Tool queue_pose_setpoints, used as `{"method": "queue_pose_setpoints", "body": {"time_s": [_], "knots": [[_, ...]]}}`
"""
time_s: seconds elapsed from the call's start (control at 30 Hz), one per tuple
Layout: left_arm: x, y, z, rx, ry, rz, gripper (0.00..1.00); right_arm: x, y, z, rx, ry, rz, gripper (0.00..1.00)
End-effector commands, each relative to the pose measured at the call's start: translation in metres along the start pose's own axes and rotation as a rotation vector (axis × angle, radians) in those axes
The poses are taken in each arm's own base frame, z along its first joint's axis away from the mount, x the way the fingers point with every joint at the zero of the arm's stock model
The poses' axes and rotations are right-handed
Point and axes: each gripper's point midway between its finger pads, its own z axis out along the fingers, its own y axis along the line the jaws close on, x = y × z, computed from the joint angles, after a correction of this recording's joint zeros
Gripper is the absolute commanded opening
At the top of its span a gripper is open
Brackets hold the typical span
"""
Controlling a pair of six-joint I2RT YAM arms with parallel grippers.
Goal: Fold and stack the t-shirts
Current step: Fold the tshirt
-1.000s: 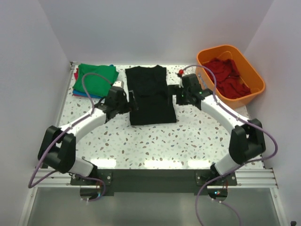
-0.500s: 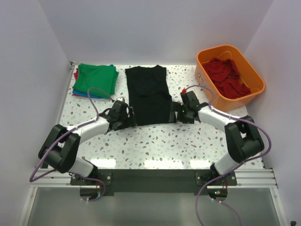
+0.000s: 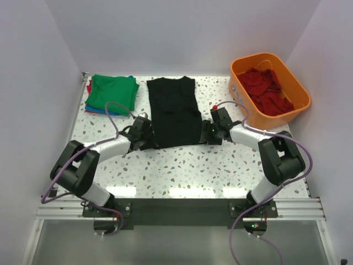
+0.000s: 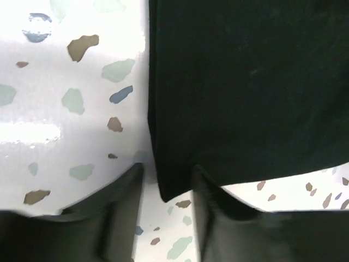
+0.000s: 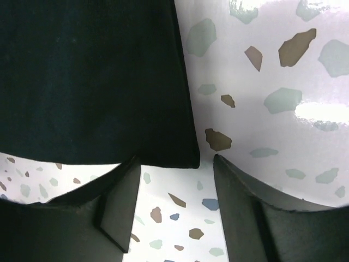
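Now that both arms have dropped from the shirt's sides to its lower corners, my left tool (image 4: 166, 170) straddles the lower-left corner of the black t-shirt (image 3: 175, 113). Its jaws are apart but narrower than a second ago, and nothing is pinched yet. My right tool (image 5: 175, 161) does likewise at the lower-right corner. The shirt lies flat mid-bench (image 3: 182, 165). I judge a grip on both corners is next. The folded stack, green shirt (image 3: 113, 94) uppermost, sits upper left; red shirts (image 3: 267, 88) wait in the orange tub (image 3: 298, 91) upper right.
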Motion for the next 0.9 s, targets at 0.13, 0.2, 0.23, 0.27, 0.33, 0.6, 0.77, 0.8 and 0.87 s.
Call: {"method": "queue_pose_setpoints", "body": {"time_s": [0.13,0.2,0.23,0.27,0.33,0.6,0.77,0.8,0.87], "knots": [[-0.001,-0.004,0.017,0.043,0.027,0.016,0.04,0.008,-0.007,0.019,0.017,0.038,0.029,0.27],[0.002,-0.002,0.02,0.05,0.032,0.024,0.0,0.009,-0.004,0.02,0.001,0.042,0.021,0.0],[0.006,-0.005,0.019,0.076,0.043,0.028,0.0,0.009,-0.006,0.018,0.006,0.048,0.004,0.0],[0.009,-0.007,0.017,0.1,0.044,0.037,0.0,0.009,-0.007,0.015,0.013,0.045,-0.008,0.0],[0.014,-0.012,0.006,0.164,0.015,0.04,0.0,0.007,-0.009,0.0,0.021,0.024,-0.038,0.0],[0.068,-0.01,-0.052,0.261,0.043,0.055,0.0,0.073,-0.028,-0.068,-0.039,0.07,-0.066,0.0],[0.069,-0.036,-0.102,0.375,0.016,0.05,0.0,0.081,-0.022,-0.121,-0.114,-0.015,-0.098,0.0],[0.061,-0.04,-0.111,0.393,-0.01,0.051,0.0,0.081,-0.024,-0.128,-0.103,-0.014,-0.102,0.0],[0.035,-0.057,-0.134,0.443,-0.096,0.072,0.0,0.061,-0.016,-0.143,-0.101,-0.076,-0.107,0.0]]}}
